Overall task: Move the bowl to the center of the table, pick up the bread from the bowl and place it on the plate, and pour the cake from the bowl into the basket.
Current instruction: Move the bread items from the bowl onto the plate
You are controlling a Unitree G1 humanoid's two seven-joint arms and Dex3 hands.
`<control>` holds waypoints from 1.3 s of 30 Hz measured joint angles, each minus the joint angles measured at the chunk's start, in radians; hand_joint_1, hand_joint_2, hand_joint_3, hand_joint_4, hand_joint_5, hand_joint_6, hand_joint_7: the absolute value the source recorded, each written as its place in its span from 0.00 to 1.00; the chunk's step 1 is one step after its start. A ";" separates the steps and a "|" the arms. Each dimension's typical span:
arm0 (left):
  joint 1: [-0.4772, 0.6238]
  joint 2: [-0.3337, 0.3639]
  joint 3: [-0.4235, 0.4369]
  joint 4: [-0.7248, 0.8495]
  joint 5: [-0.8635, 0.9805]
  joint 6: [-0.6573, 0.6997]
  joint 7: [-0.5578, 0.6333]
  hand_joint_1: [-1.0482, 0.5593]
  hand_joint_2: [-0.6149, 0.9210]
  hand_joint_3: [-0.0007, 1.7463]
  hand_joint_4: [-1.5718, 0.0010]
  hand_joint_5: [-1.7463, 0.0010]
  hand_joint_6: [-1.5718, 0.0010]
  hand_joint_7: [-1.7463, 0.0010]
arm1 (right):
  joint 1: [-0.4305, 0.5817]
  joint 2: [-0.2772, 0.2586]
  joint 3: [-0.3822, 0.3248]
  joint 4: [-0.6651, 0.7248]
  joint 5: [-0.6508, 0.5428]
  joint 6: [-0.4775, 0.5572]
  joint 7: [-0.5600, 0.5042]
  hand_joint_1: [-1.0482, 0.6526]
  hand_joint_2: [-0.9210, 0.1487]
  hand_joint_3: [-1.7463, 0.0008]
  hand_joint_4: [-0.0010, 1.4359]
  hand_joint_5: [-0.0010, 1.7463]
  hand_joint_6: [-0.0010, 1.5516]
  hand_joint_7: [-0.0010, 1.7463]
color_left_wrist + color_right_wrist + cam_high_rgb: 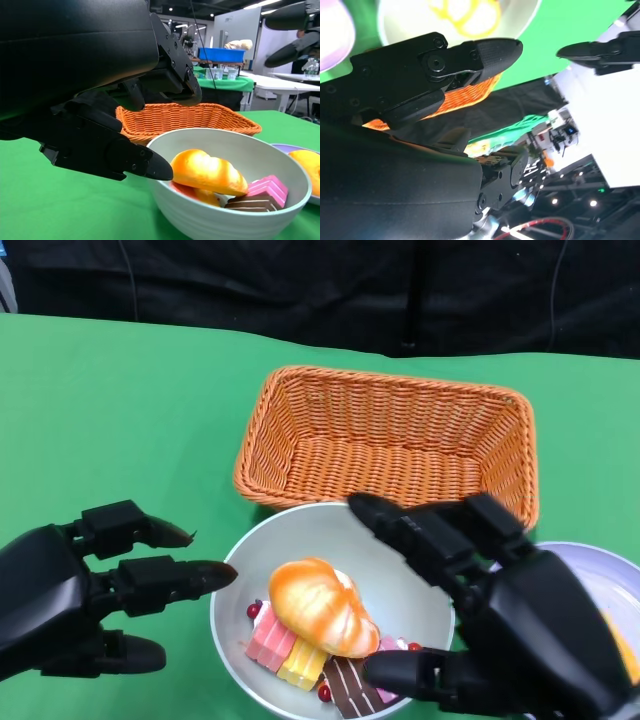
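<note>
Left hand (75, 590) at the near left of the green table (110, 410), fingers spread apart and holding nothing, fingertips (205, 575) just beside the left rim of the bowl (400, 580); from the left wrist view, one fingertip (150, 167) right at the rim, contact not certain. Right hand (500, 620) at the near right, fingers likewise apart and empty, reaching over the far right part of the bowl, thumb low at its near right edge, close to the dark cake (350, 690); touching or not, cannot tell.

Pale grey bowl at the near middle of the table, just in front of the basket (390, 440). Bread (320, 605) inside it, a glossy orange-yellow roll lying on top of the other pieces. Pink and yellow cake pieces (285, 652) beneath and beside the roll, a chocolate-striped slice nearer the front, small red berry-like bits (254, 611) around them. Same pile clear in the left wrist view: bread (207, 172) uppermost, pink cake (267, 186) and brown slice to its side.

Orange woven basket upright behind the bowl, long side across the table, nothing visible inside. Light purple plate (600, 575) just right of the bowl, largely hidden behind the right hand, with something yellow on it at the edge of the picture.

Black curtain (300, 290) behind the table.
</note>
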 measured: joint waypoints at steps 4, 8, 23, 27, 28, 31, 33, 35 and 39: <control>-0.012 0.000 0.000 0.013 0.014 -0.018 0.030 0.45 0.91 0.00 0.82 0.52 0.59 0.93 | -0.006 0.010 0.014 0.012 0.000 0.003 0.011 0.24 0.00 0.96 0.00 0.49 0.06 0.25; -0.016 0.000 0.002 0.031 0.045 -0.035 0.069 0.44 0.90 0.00 0.85 0.44 0.59 0.86 | -0.019 0.015 0.030 0.039 -0.001 -0.002 0.012 0.23 0.00 0.96 0.00 0.49 0.06 0.26; -0.014 -0.018 0.021 0.025 0.115 -0.095 0.180 0.45 0.88 0.00 0.80 0.35 0.71 0.58 | -0.202 0.079 0.139 0.470 -0.033 0.014 -0.061 0.23 0.00 0.97 0.01 0.49 0.08 0.22; -0.005 -0.023 0.020 0.001 0.109 -0.096 0.180 0.45 0.89 0.00 0.81 0.35 0.70 0.60 | -0.247 0.080 0.144 0.580 -0.056 0.010 -0.128 0.23 0.00 0.97 0.00 0.49 0.08 0.21; -0.003 -0.024 0.019 -0.002 0.109 -0.097 0.180 0.45 0.89 0.00 0.81 0.34 0.70 0.60 | -0.253 0.080 0.145 0.598 -0.061 0.010 -0.140 0.23 0.00 0.97 0.00 0.49 0.08 0.21; 0.003 -0.027 0.018 -0.003 0.108 -0.101 0.180 0.44 0.89 0.00 0.82 0.34 0.70 0.60 | -0.275 0.077 0.155 0.646 -0.076 0.004 -0.178 0.24 0.00 0.97 0.00 0.50 0.08 0.21; 0.004 -0.033 0.017 -0.007 0.108 -0.112 0.180 0.43 0.89 0.00 0.82 0.34 0.70 0.60 | -0.292 0.074 0.167 0.681 -0.096 0.003 -0.199 0.24 0.00 0.97 0.00 0.50 0.08 0.20; 0.004 -0.038 0.016 -0.010 0.108 -0.116 0.180 0.42 0.90 0.01 0.82 0.33 0.70 0.59 | -0.304 0.071 0.176 0.708 -0.104 0.001 -0.218 0.26 0.00 0.97 0.01 0.51 0.10 0.20; 0.014 -0.046 0.015 -0.028 0.108 -0.131 0.180 0.40 0.92 0.01 0.83 0.32 0.73 0.54 | -0.323 0.069 0.186 0.751 -0.114 -0.006 -0.247 0.30 0.00 0.98 0.04 0.51 0.14 0.20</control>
